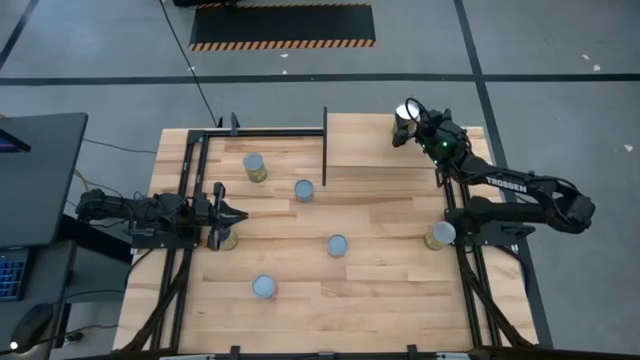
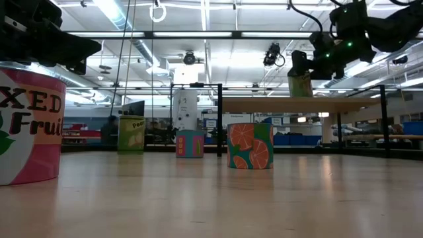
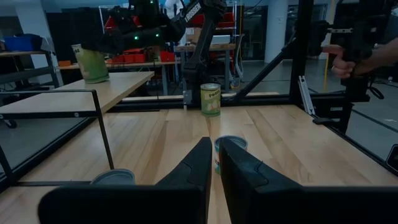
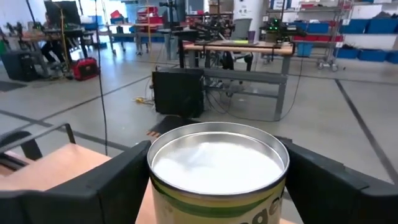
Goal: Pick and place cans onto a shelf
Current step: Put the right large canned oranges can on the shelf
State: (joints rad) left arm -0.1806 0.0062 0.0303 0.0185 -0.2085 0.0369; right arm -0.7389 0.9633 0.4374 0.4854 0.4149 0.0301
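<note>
R claw (image 1: 407,113) opening around a yellow-green can (image 4: 217,168) on the shelf (image 1: 400,150) nr its far edge, away from the dark upright panel (image 1: 324,146). L claw (image 1: 234,213) pinched closed w/ nothing in it, well above the counter (image 1: 380,290), well left of the shelf, beside another can (image 1: 226,238). Five more cans sit on the counter off the shelf.

Right arm: reaching to the far side, right gripper (image 1: 406,112) opening around a can (image 4: 217,163).
Left arm: raised at the left edge, left gripper (image 1: 236,213) fingers pressed together.
</note>
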